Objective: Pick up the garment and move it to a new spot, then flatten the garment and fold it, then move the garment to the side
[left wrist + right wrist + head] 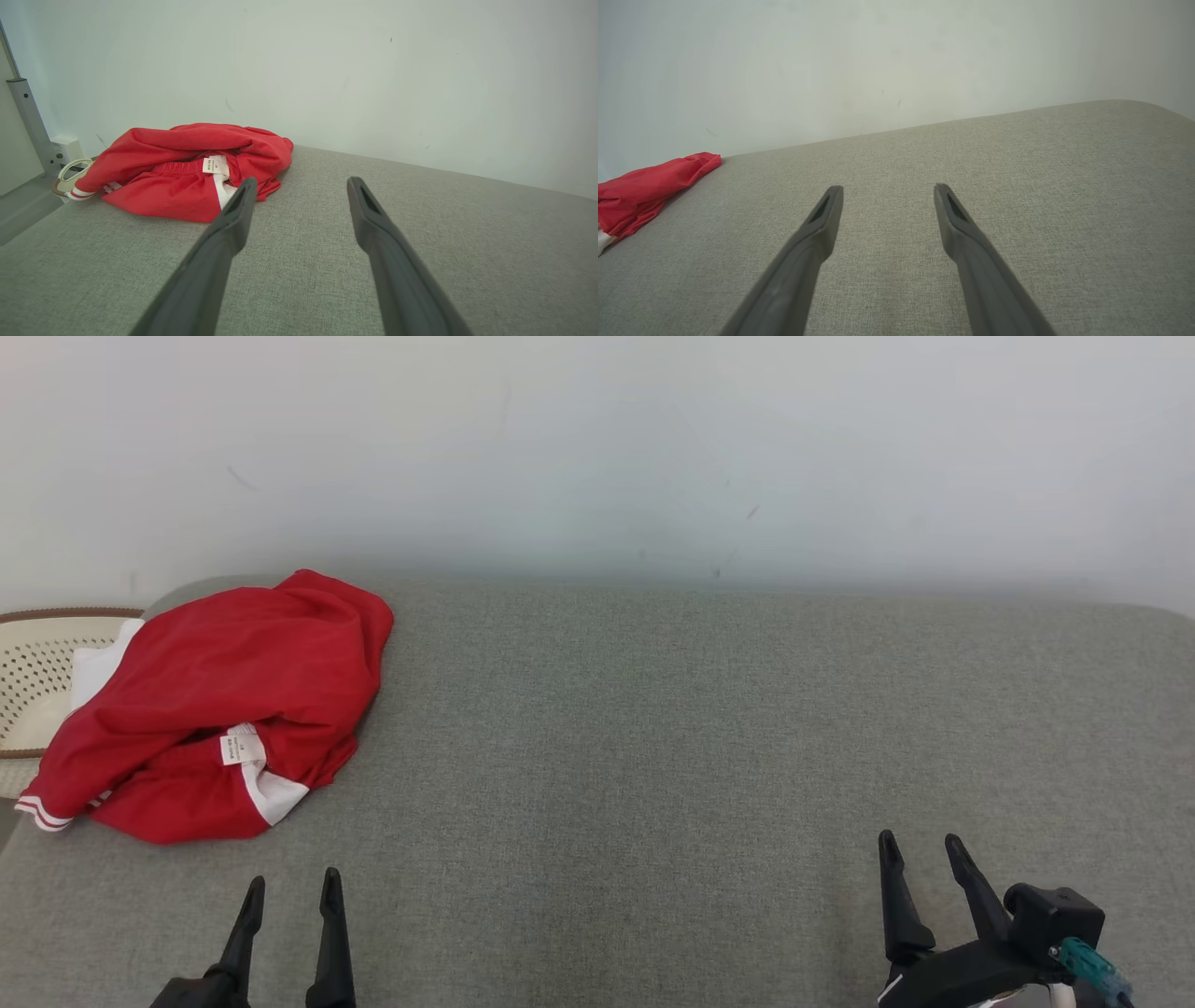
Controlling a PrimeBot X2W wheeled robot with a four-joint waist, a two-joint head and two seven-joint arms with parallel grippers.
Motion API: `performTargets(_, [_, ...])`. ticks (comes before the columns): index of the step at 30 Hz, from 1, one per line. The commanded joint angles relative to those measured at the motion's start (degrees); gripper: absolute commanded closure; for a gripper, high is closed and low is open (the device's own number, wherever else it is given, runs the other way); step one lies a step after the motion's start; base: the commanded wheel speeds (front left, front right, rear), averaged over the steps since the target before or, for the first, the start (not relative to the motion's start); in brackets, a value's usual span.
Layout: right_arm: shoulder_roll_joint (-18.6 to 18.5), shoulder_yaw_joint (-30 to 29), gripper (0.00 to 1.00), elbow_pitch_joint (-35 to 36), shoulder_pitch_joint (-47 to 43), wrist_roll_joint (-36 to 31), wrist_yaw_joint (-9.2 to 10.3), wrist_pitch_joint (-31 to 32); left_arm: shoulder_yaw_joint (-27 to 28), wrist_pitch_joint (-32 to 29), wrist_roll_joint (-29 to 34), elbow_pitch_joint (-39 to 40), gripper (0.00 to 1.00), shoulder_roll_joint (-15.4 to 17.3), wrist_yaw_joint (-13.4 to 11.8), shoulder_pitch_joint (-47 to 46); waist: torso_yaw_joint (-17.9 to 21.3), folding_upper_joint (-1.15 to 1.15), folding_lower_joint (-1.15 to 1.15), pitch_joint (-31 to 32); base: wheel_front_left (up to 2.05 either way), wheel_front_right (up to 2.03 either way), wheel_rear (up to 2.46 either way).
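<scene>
One garment (224, 700) lies apparently diagonal, cuff (37, 812) near-left; left wrist view adds a post (28, 116); left end effector (292, 879) and right end effector (919, 837) spread.

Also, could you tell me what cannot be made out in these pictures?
Red garment: head view, bunched folds hide its shape and type.
Its white label: head view, print too small to read.
Perforated basket: head view, cut by the left edge, partly hidden by the garment.

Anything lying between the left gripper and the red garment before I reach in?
Nothing. The head view shows bare grey fabric surface between the left gripper and the red garment; the left wrist view shows the same.
</scene>
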State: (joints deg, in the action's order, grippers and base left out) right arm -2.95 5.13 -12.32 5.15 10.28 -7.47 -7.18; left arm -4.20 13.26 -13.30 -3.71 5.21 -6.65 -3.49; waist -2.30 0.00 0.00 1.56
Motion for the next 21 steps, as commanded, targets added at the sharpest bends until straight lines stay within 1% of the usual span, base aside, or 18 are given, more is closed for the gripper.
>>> performTargets(1, [0.03, 0.44, 0.00, 0.42, -0.51, -1.12, -0.03, -0.61, 0.19, 0.50, 1.59, 0.43, 0.00, 0.52, -0.18, 0.63, 0.01, 0.00, 0.00, 0.03, 0.00, 0.00, 0.00])
performTargets(16, [0.09, 1.60, 0.00, 2.03, -3.26, -7.06, -0.04, -2.41, 0.13, 1.43, 7.97, 1.94, 0.00, 0.98, -0.86, 1.22, -0.07, 0.00, 0.00, 0.37, 0.00, 0.00, 0.00])
performTargets(21, [0.10, 2.63, 0.00, 2.55, -3.52, -8.01, -0.04, -3.28, 0.11, 1.76, 8.58, 1.48, 0.00, 0.69, 0.33, 1.53, 0.11, 0.00, 0.00, 0.38, 0.00, 0.00, 0.00])
